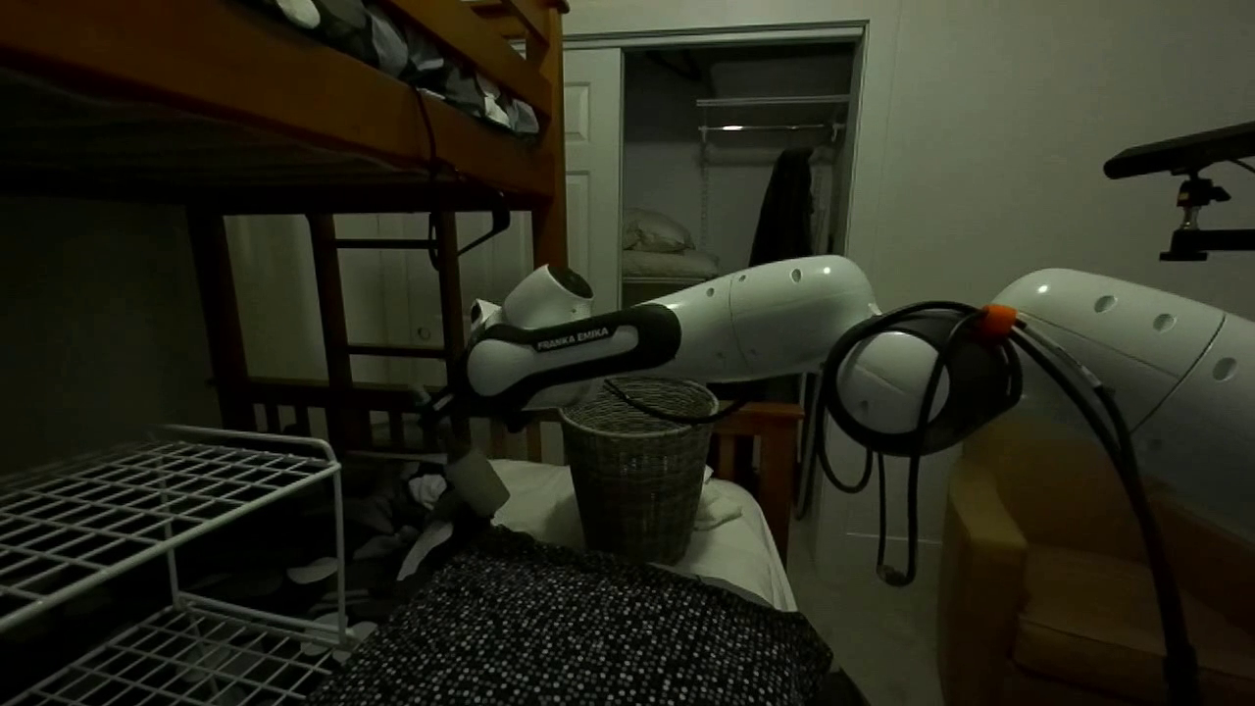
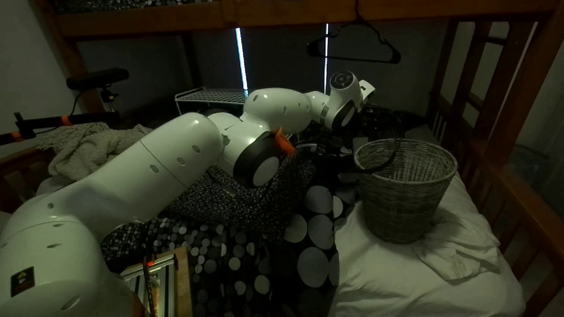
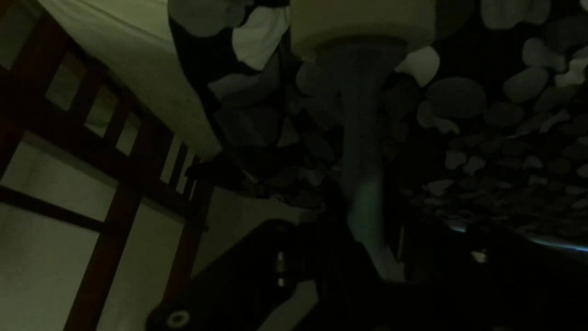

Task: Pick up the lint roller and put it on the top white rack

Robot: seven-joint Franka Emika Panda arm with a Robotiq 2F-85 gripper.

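The lint roller shows at the top of the wrist view as a pale roll (image 3: 363,23) with a grey-blue handle (image 3: 363,124) running down between my gripper's fingers (image 3: 367,220). The gripper is shut on the handle. In an exterior view the roll (image 1: 477,482) hangs tilted below my dark gripper (image 1: 441,410), above the bedding. There it appears right of the top white rack (image 1: 172,500), apart from it. The rack's top tier also shows behind the arm (image 2: 213,95); part of it is hidden. The fingers are very dark.
A grey woven basket (image 1: 637,480) stands on the bed near the arm; it also shows in an exterior view (image 2: 403,198). The wooden bunk frame (image 1: 392,118) overhangs the scene. A black hanger (image 2: 352,55) hangs from it near the wrist. A lower rack tier (image 1: 186,657) is under the top one.
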